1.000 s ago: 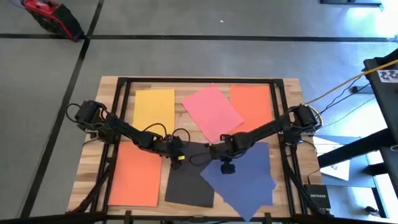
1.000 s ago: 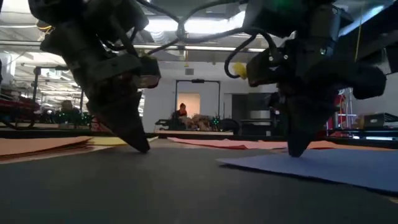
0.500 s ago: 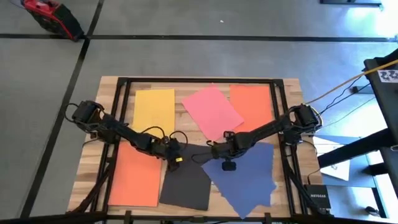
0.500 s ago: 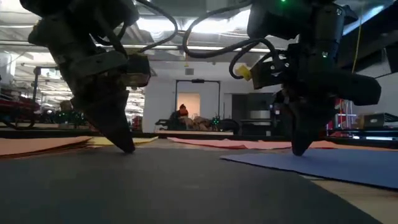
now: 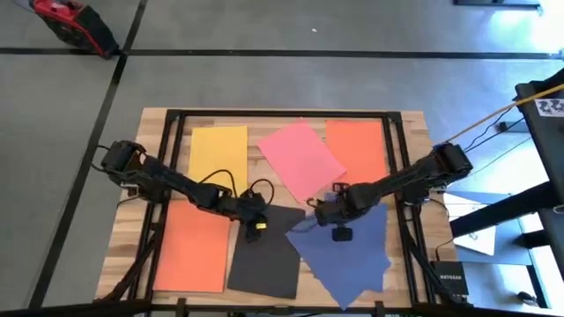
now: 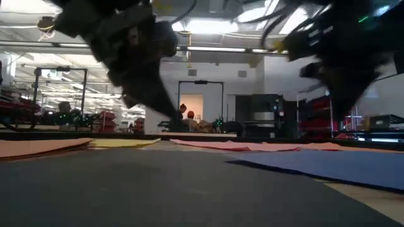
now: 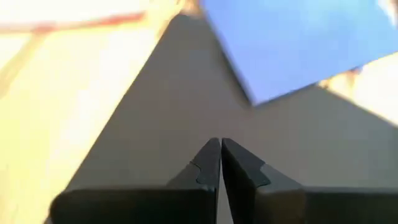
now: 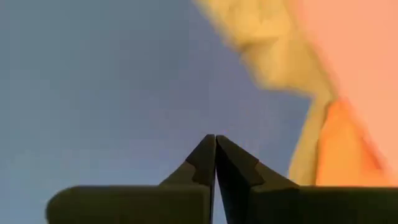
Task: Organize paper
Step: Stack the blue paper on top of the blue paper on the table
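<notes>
Wooden surface [image 5: 405, 123]: left gripper [image 7: 220, 149] jaws closed, empty, over black paper [image 5: 269, 255]; right gripper [image 8: 215, 146] jaws closed, empty, over dark blue paper [image 5: 352, 260].

Bright ceiling lights [image 6: 208, 25] backlight the low view, both arms motion-smeared silhouettes, while wrist views blur everything beyond each closed claw's sharp fingertips.

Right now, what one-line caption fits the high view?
Both grippers, left and right, shut over the black sheet and dark blue sheet, amid scattered coloured paper.
</notes>
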